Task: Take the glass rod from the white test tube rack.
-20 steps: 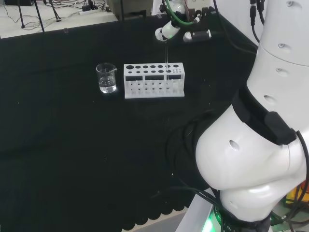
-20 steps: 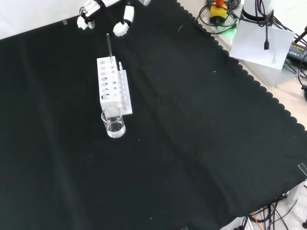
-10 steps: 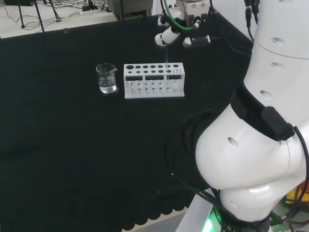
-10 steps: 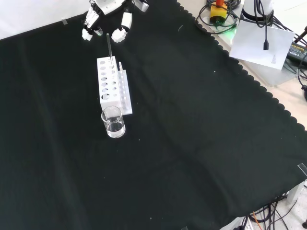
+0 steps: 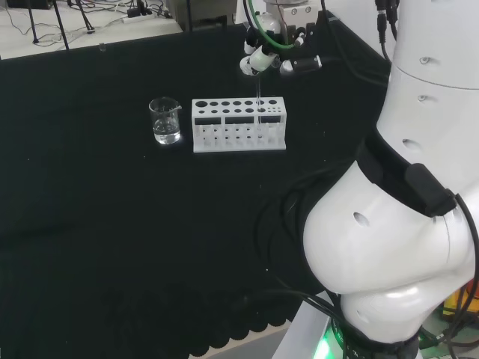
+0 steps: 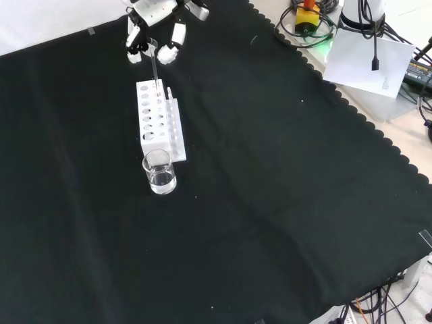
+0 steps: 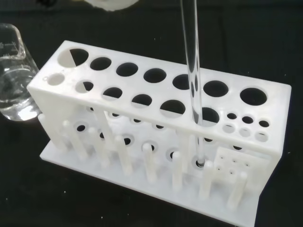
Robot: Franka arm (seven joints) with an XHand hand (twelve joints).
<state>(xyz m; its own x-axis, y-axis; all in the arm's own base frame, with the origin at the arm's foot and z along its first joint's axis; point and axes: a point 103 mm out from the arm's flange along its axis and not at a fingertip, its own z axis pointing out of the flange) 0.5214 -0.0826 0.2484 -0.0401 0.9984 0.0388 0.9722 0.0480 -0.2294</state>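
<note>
A white test tube rack [image 5: 238, 124] [image 6: 156, 120] [image 7: 142, 118] stands on the black cloth. A clear glass rod [image 5: 258, 97] [image 6: 154, 66] [image 7: 191, 71] stands upright in one of its holes, near the rack's right end in the head view. The hand [image 5: 271, 56] [image 6: 156, 34] hovers just above the rod's top. Its fingers [image 6: 169, 52] hang spread to either side of the rod, and I see no contact. A blurred white part of the hand [image 7: 111, 4] shows in the wrist view.
A small glass beaker [image 5: 165, 121] [image 6: 159, 172] [image 7: 14, 80] with some clear liquid stands close to the rack's other end. The arm's white links [image 5: 389, 224] fill the head view's right. Cables and gear [image 6: 310, 20] lie beyond the cloth's scalloped edge.
The hand has come closer to the rack and lower, from beyond the rod to right over its top, with fingers now either side of it. Rod, rack and beaker have not moved.
</note>
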